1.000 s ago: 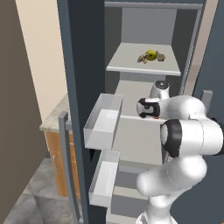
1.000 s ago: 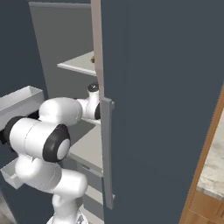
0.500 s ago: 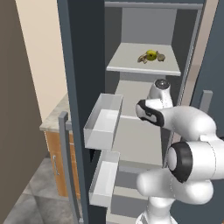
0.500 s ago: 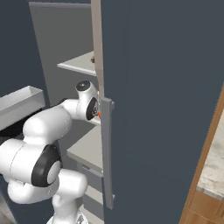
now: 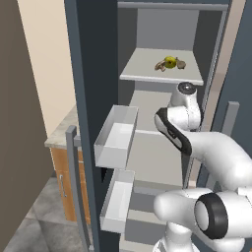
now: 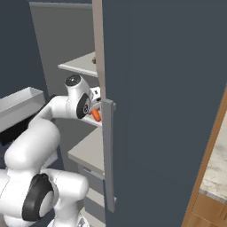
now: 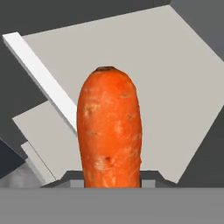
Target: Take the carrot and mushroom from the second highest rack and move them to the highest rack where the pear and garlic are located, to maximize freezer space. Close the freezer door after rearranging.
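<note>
Showing the carrot [image 7: 110, 129] clamped at its lower end in the gripper [image 7: 111, 178], with its blunt top pointing away from the hand; in the right base view the carrot [image 6: 95, 115] appears as an orange patch beside the wrist, just behind the edge of the freezer door [image 6: 159, 97]. Compared with one second ago, the wrist has risen from the level of the second highest rack [image 5: 156, 106] toward the highest rack [image 5: 162, 70], and the forearm has drawn back out of the cabinet. The gripper's jaws stand narrowly apart, closed on the carrot; no shelf touches it. On the highest rack, above the carrot, lie the yellow pear [image 5: 170, 61] and a small brown item on each side of it, too small to identify; bare shelf lies to their left and in front. Below the carrot, the pale shelf [image 7: 175, 87] has bare room on its whole visible face. Left of the arm, two white drawers [image 5: 117, 135] jut out from the cabinet front, and the door edge with its grey handle [image 6: 108, 150] hems the arm on the right.
</note>
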Motion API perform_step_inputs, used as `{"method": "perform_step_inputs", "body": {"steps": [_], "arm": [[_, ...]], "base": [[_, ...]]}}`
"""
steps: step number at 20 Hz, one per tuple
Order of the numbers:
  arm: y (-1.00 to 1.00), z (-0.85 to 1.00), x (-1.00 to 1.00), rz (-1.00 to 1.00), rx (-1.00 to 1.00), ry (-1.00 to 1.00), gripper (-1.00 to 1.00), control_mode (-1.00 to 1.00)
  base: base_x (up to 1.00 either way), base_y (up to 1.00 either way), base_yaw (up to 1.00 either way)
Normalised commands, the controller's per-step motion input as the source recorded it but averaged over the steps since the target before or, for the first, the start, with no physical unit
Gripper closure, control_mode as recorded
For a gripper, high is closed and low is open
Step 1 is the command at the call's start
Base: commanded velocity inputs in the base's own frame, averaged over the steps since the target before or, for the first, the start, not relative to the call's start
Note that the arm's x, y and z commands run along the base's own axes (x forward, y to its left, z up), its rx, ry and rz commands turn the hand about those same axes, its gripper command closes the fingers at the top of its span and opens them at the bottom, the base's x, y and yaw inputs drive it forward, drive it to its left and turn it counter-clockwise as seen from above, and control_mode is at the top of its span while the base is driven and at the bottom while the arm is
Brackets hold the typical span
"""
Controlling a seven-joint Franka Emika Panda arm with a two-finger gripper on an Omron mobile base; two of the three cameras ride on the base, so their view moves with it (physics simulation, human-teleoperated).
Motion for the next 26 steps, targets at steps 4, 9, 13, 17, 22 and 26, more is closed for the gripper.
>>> {"method": "perform_step_inputs", "body": {"steps": [4, 9, 13, 17, 22, 26], "arm": [[0.11, 0.51, -0.69, 0.05, 0.0, -0.02, 1.0, -1.0], [0.11, 0.63, -0.51, 0.0, 0.0, -0.23, 1.0, -1.0], [0.25, 0.6, -0.28, 0.0, 0.0, -0.27, 1.0, -1.0], [0.25, 0.67, -0.12, 0.0, 0.0, -0.14, 1.0, -1.0], [0.23, 0.82, 0.0, 0.0, 0.0, 0.0, 1.0, -1.0], [0.19, 0.59, 0.12, 0.0, 0.0, 0.0, 1.0, -1.0]], "base": [[0.0, 0.0, 0.0], [0.0, 0.0, 0.0], [0.0, 0.0, 0.0], [0.0, 0.0, 0.0], [0.0, 0.0, 0.0], [0.0, 0.0, 0.0]]}}
